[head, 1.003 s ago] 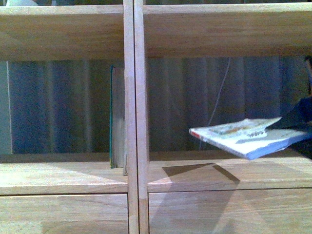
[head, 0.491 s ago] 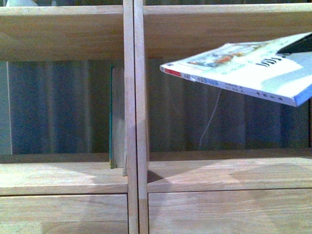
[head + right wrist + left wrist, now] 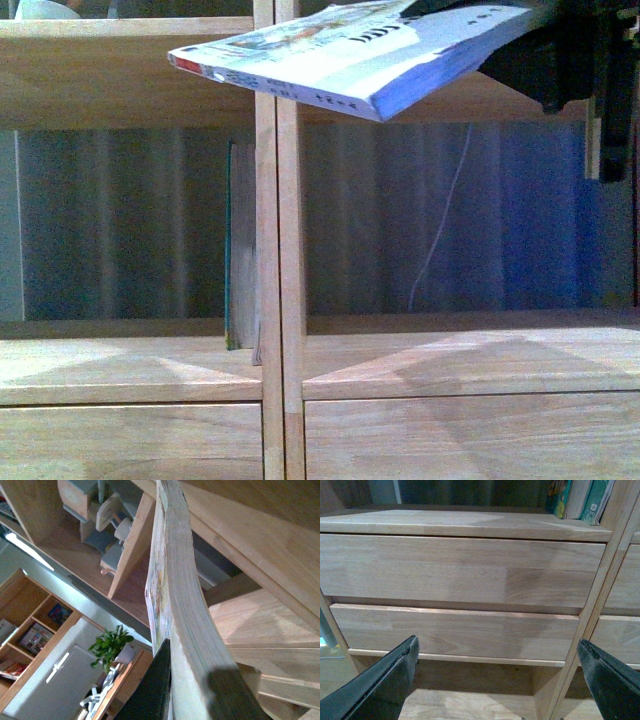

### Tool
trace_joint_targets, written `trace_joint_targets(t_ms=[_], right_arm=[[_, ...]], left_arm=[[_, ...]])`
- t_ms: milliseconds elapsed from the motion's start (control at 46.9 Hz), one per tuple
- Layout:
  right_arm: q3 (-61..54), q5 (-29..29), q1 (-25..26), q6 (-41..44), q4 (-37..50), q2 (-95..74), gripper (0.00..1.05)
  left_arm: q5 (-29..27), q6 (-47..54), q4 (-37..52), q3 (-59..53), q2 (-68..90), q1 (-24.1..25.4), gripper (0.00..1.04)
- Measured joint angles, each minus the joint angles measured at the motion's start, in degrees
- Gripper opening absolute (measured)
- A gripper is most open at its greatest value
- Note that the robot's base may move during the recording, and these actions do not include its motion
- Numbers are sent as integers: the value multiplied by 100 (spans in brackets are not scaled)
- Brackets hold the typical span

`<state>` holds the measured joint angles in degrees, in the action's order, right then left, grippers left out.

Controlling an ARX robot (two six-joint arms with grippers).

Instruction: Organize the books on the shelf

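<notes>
Light-wood shelf (image 3: 278, 250) fills the front view, open-backed, with a dark pleated curtain (image 3: 120, 230) behind it. We see the white paperback (image 3: 360, 60) up high, in front of the upper board and crossing the centre upright. It lies near flat, and its red-topped spine end points left and dips lower than the held end. Right gripper (image 3: 500, 40) is clamped on the book's far right end only, so most of it hangs out unsupported. In the right wrist view the fingers (image 3: 150, 695) pinch across the page block, and the book bows visibly along its length. Teal volume (image 3: 231, 240) stands upright in the left compartment, just beside the centre upright; we can't tell if they touch. Left gripper (image 3: 497, 690) is spread wide, holds nothing and faces the drawer fronts (image 3: 460, 570).

Handling, our call:
- **Weight and stiffness:** the paperback is light, so weight is no issue, but the bow says it is soft and floppy.
- **Grip:** the cover looks glossy and may slip in an end pinch. A better hold would be deeper in, close to the spine, where it should be stiffest.
- **Placing:** it needs turning upright before it goes in. It is thin and likely won't stand alone, so lean it on the teal volume or the upright.
- **Risk:** bent corners.
</notes>
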<state>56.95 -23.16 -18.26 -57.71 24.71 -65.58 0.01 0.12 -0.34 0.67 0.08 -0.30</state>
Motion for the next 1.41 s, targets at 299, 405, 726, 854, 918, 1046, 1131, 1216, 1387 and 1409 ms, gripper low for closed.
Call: trace_joint_targets(t_ms=[299, 405, 726, 854, 918, 1046, 1131, 1216, 1387, 1409], right_arm=[[42, 46, -181, 188, -9, -7, 13], [42, 52, -184, 210, -7, -7, 13], [42, 140, -522, 339, -7, -7, 13], [42, 223, -640, 345, -2, -7, 13], [42, 273, -756, 367, -2, -7, 13], [42, 376, -1010, 466, -2, -17, 13], [42, 420, -1217, 575, -15, -57, 13], [42, 474, -1329, 664, -83, -122, 13], [42, 535, -1449, 756, -129, -199, 13], [42, 538, -1456, 761, -131, -199, 13]], left_arm=[[326, -1891, 2135, 212, 1720, 234, 97], [942, -2531, 2758, 490, 2459, 387, 97], [1991, -4865, 4500, 1241, 4074, 385, 97], [1744, -5466, 4889, 1504, 4417, 83, 97], [1510, -5748, 5051, 1694, 4566, -173, 97], [1231, -5895, 5211, 1967, 4747, -745, 97], [1025, -5921, 5296, 2203, 4892, -1239, 97], [758, -5919, 5289, 2376, 5012, -1604, 97], [645, -5818, 5270, 2551, 5178, -1976, 97], [638, -5812, 5259, 2575, 5189, -1993, 97]])
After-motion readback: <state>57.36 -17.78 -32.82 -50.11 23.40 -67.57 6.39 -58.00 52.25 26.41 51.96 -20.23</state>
